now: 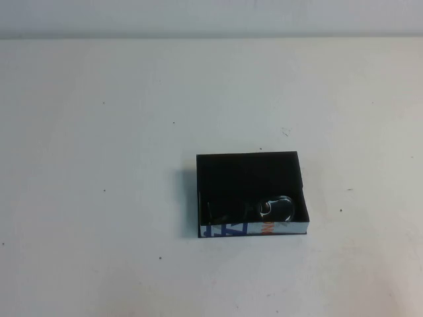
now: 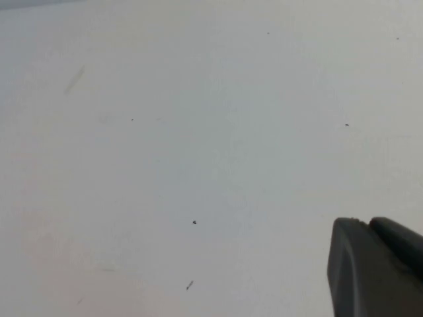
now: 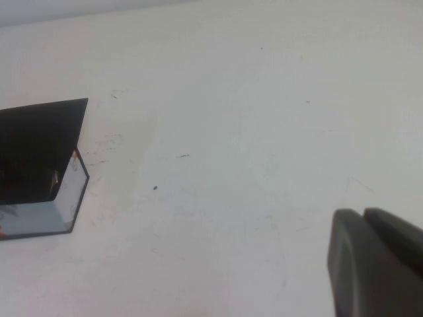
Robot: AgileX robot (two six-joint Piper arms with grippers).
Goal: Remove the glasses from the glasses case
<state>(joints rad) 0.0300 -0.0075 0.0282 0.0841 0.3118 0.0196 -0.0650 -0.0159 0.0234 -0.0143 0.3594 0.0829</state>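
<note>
The glasses case (image 1: 231,230), an open shallow box that is black inside, lies right of the table's middle, its white printed wall facing me. The dark glasses (image 1: 276,209) lie inside it along that front wall, one greyish lens showing at the right. The case's corner also shows in the right wrist view (image 3: 39,221). Neither arm shows in the high view. My left gripper (image 2: 367,222) is shut and empty over bare table. My right gripper (image 3: 362,212) is shut and empty, well off to the case's right.
The white table (image 1: 99,132) carries only small dark specks and scuffs. Its far edge meets a pale wall at the top of the high view.
</note>
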